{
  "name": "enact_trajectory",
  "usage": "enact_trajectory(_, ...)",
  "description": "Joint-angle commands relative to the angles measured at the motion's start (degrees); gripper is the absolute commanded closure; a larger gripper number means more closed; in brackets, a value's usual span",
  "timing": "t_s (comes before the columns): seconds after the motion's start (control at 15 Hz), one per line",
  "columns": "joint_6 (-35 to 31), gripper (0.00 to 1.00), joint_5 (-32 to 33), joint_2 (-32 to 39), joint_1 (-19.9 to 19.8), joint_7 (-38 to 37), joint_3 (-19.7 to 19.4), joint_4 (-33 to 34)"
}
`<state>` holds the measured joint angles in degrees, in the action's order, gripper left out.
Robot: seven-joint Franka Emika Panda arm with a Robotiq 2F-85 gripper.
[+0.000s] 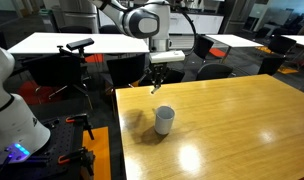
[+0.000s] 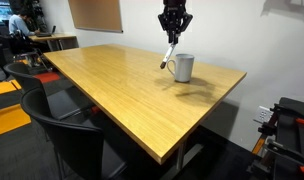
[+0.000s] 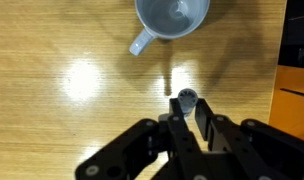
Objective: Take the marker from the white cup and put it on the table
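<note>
My gripper is shut on the marker, a thin light stick that hangs down from the fingers above the wooden table. In an exterior view the marker tilts a little beside the white cup, held by the gripper. The cup stands upright on the table. In the wrist view the marker shows end-on between the fingers, with the cup and its small handle at the top, apart from the marker. The table lies below.
Black chairs stand by the table's near edge. White-topped tables and more chairs stand behind. A white robot body and a tripod stand beside the table. The table edge runs close to the gripper.
</note>
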<state>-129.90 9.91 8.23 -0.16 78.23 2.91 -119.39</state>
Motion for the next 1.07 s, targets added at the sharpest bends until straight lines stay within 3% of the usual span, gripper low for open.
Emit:
enact_trajectory(0.0, 3.0, 0.95, -4.6, 2.9, -0.7, 8.8, 1.0, 2.7)
enact_trajectory(0.53, 13.6, 0.95, -6.0, 8.9, -0.8, 23.5, 1.8, 9.3)
enact_trajectory(0.93, 18.1, 0.95, -4.7, 11.9, -0.5, 29.2, 1.8, 12.9)
enact_trajectory(1.0, 18.5, 0.55, -4.8, 12.3, -0.4, 29.4, 1.7, 13.4)
